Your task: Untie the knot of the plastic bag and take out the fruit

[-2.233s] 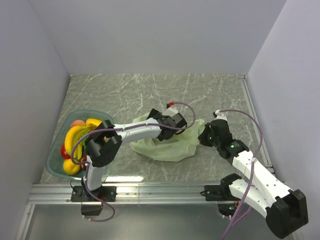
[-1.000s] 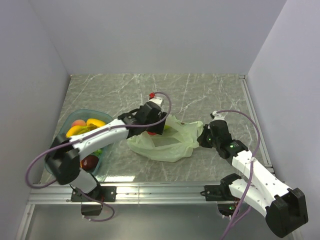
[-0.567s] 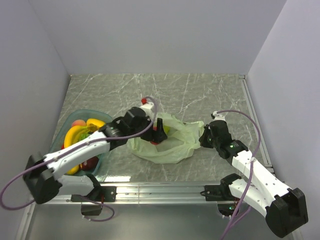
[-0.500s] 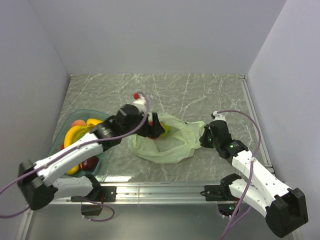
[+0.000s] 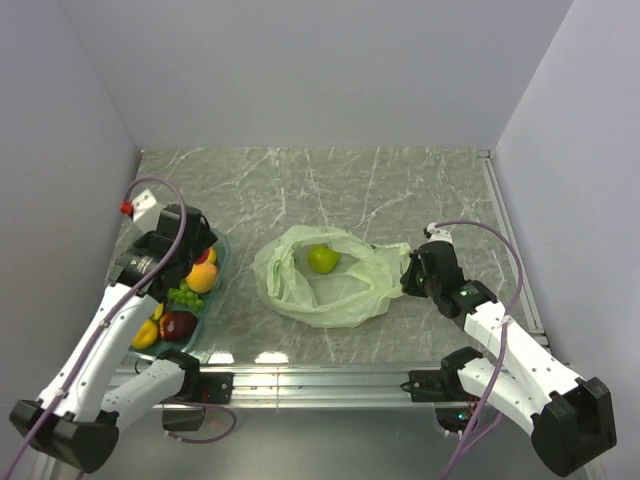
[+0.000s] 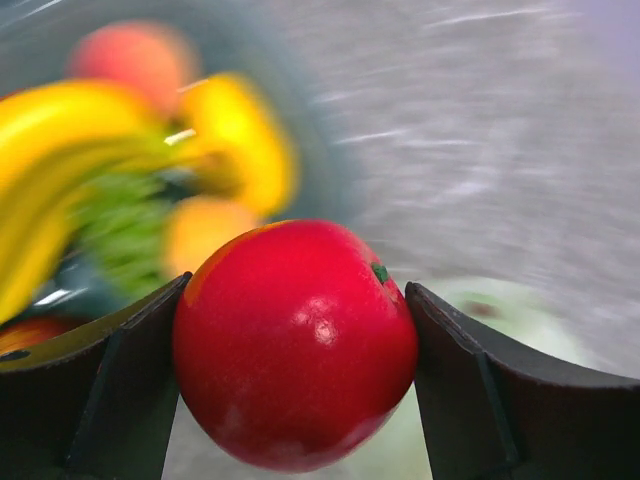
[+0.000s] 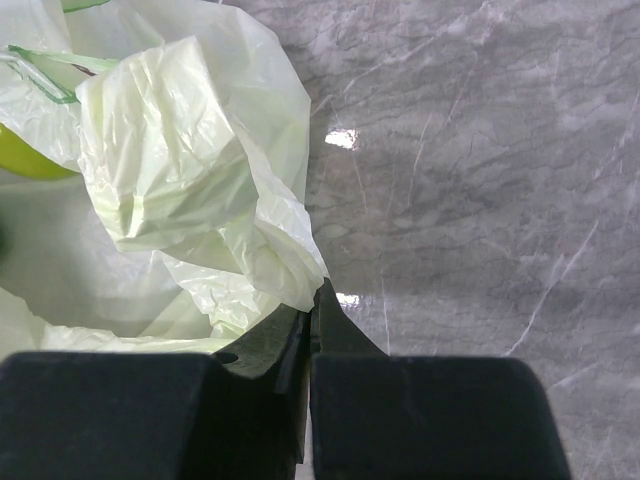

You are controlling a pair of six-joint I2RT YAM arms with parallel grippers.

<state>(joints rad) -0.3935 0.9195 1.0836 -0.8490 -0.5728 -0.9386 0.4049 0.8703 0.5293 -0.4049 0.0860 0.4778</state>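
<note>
The pale-green plastic bag (image 5: 330, 290) lies open in the middle of the table, and no knot shows on it. A green pear (image 5: 322, 259) lies inside it. My left gripper (image 5: 200, 252) is over the teal tray (image 5: 207, 318), shut on a red apple (image 6: 295, 340) that fills the space between its fingers (image 6: 100, 400). My right gripper (image 5: 410, 272) is shut on the bag's right edge. In the right wrist view its jaws (image 7: 312, 300) pinch a fold of the bag (image 7: 190, 170), and a sliver of the green pear (image 7: 25, 160) shows at the left.
The tray holds bananas (image 6: 60, 130), a dark red fruit (image 5: 178, 325), green grapes (image 5: 185, 296) and an orange-yellow fruit (image 5: 203, 277). White walls close in the left, back and right sides. A metal rail (image 5: 320, 385) runs along the near edge.
My left arm has swung left from the bag to over the tray, carrying the red apple. The bag mouth now lies open with the pear showing. The right gripper has stayed on the bag's edge.
</note>
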